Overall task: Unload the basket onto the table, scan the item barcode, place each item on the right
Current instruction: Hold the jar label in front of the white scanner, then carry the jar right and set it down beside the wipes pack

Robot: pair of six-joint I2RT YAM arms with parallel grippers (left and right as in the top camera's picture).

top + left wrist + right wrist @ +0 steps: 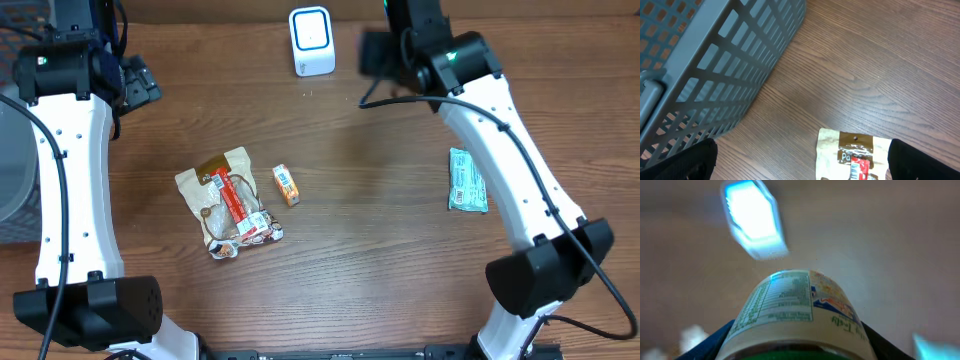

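Right gripper (800,347) clamps the cylindrical tub (795,307), long axis aimed up-frame, end toward the glowing scanner (754,220); left gripper (800,162) spread wide.

Brown wood-grain table top (380,230), viewed from above. At the middle of the far edge, a white barcode scanner (311,40) with a pale blue lit face. Left of centre, a beige snack pouch (228,198) with a red label, lying flat. Just beside its right edge, not touching, a small orange box (287,185). On the right side, well apart from these, a pale green wrapped bar (466,180), lying lengthwise. At the left edge a grey lattice basket (695,42).
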